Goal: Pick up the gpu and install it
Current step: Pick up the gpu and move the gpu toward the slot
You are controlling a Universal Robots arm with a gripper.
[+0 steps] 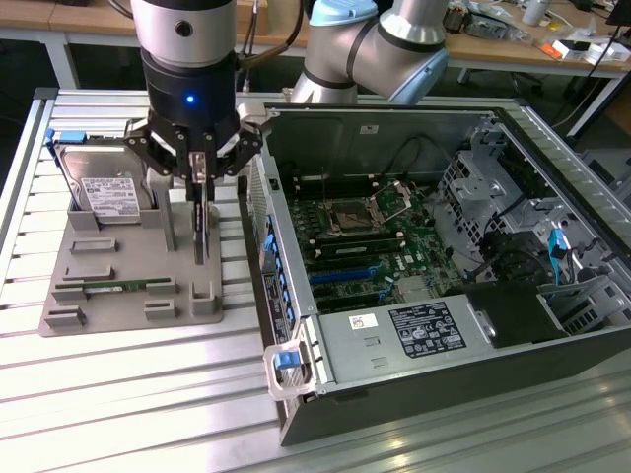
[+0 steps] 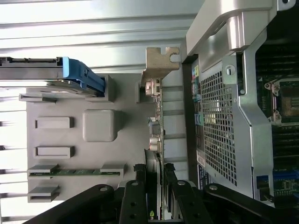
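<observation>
Gpu (image 1: 201, 229) stands upright on its long edge at the grey holder tray's (image 1: 118, 258) side on the exterior view's right. The jaws are clenched on its upper part from both faces. Whether its lower edge sits in the tray's slot I cannot tell. In the wrist view the card (image 2: 158, 135) runs edge-on from its beige bracket (image 2: 161, 63) back between the black fingers (image 2: 136, 196).

The tray rests on the slatted bench (image 1: 128, 394). It also holds a hard drive (image 1: 104, 197) with blue rails, standing in the far slot, and a green memory stick (image 1: 118, 287) standing on its long edge along the near edge.

Just beside the tray, on the exterior view's right, lies the open computer case (image 1: 394, 128). Inside it are the motherboard (image 1: 365, 236) and a labelled power supply (image 1: 414, 335) at the near end.
</observation>
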